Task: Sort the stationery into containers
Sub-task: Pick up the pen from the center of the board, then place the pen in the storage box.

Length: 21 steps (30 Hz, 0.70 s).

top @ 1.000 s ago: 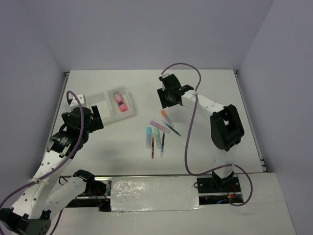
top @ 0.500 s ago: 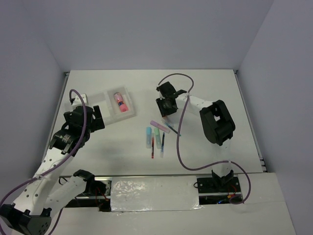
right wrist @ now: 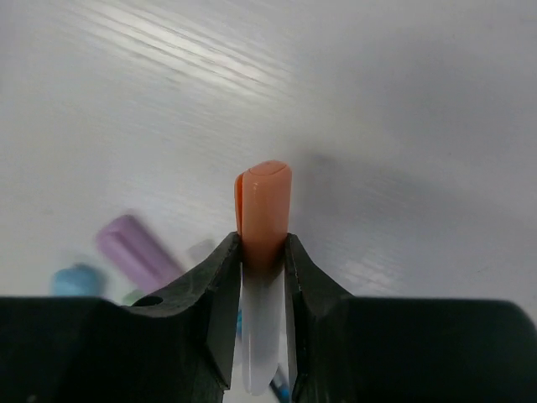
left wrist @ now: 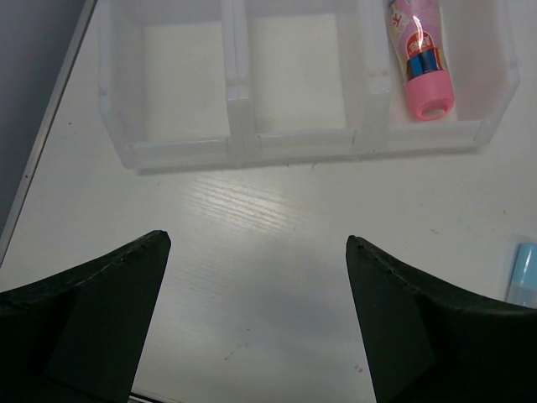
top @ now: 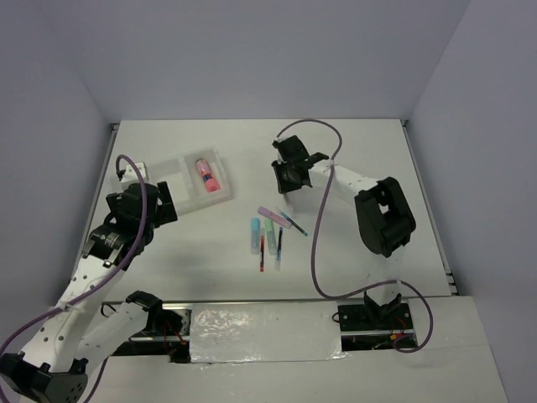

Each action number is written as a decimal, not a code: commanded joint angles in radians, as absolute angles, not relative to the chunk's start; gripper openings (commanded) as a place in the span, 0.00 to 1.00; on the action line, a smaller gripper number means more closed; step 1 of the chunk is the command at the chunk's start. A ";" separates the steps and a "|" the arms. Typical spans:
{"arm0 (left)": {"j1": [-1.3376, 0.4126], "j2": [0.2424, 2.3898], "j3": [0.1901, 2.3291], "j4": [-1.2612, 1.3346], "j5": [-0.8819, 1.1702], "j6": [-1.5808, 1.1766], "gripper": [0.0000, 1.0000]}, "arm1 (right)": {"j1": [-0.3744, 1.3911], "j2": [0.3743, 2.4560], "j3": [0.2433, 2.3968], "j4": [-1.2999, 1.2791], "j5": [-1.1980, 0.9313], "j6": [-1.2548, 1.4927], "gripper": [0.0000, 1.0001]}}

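My right gripper [top: 289,175] is shut on the orange highlighter [right wrist: 263,210] and holds it above the table; its cap sticks out past the fingertips [right wrist: 225,252]. The other stationery lies in a group at mid-table: lilac highlighter [top: 270,212], blue highlighter [top: 254,235], green highlighter [top: 269,228], red pen [top: 262,252], dark pen [top: 278,248] and blue pen [top: 295,222]. The translucent tray [top: 168,172] stands at the left, with the pink marker [top: 205,175] in its right compartment. My left gripper [top: 161,206] is open and empty just in front of the tray [left wrist: 243,143].
The tray's left and middle compartments hold nothing. In the left wrist view the pink marker [left wrist: 419,59] lies at the top right and the blue highlighter [left wrist: 524,273] shows at the right edge. Grey walls enclose the table on three sides.
My right gripper came down on the orange highlighter, shut on it and lifted it off the table, moving slightly back. The left arm has barely moved.
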<state>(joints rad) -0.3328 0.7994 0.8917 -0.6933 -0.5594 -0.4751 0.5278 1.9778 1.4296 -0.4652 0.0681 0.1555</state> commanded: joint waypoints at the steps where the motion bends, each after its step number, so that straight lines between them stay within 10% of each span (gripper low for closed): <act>1: -0.327 0.734 0.919 -0.710 -0.662 -0.503 0.99 | 0.600 1.767 1.434 -0.243 -0.084 0.207 0.00; 14: -0.184 0.569 0.908 -0.712 -0.770 -0.549 0.99 | 0.767 2.192 1.880 0.446 -0.351 0.653 0.06; 21: -0.183 0.594 0.905 -0.701 -0.723 -0.529 0.99 | 0.834 2.517 2.408 0.157 -0.256 0.514 0.15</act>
<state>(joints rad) -0.1902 0.6018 0.8921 -0.7280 -0.7311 -0.5293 0.7982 2.4763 2.2230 0.2329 -0.2970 0.5644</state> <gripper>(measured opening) 0.994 0.292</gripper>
